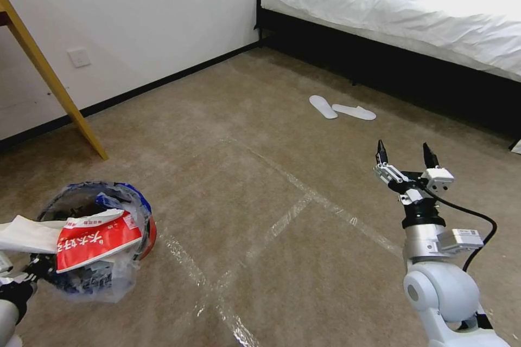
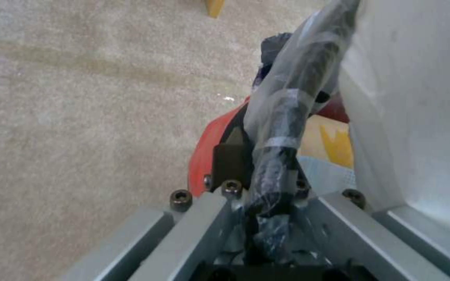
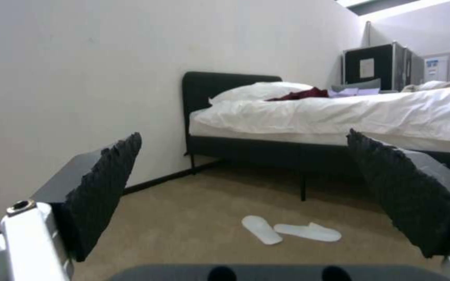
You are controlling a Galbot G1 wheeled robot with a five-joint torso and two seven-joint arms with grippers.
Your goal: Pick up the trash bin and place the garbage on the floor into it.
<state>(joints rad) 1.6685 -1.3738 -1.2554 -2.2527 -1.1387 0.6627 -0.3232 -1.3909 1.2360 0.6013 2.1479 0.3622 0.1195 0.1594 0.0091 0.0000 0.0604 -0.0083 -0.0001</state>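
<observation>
The left claw [image 2: 266, 195] is clamped on the rim of the trash bin [image 1: 97, 238], low beside the floor [image 1: 260, 217]; the right claw [image 1: 407, 160] gapes empty, so keep the loaded bin level.

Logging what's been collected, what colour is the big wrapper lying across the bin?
Red with white lettering, the wrapper shows best in the head view, atop the trash bin.

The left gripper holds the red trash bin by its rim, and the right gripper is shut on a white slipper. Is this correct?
Not quite. In the head view the right gripper is open and holds nothing, raised above the carpet; both slippers lie on the floor by the bed. The left gripper does hold the trash bin by its rim.
</observation>
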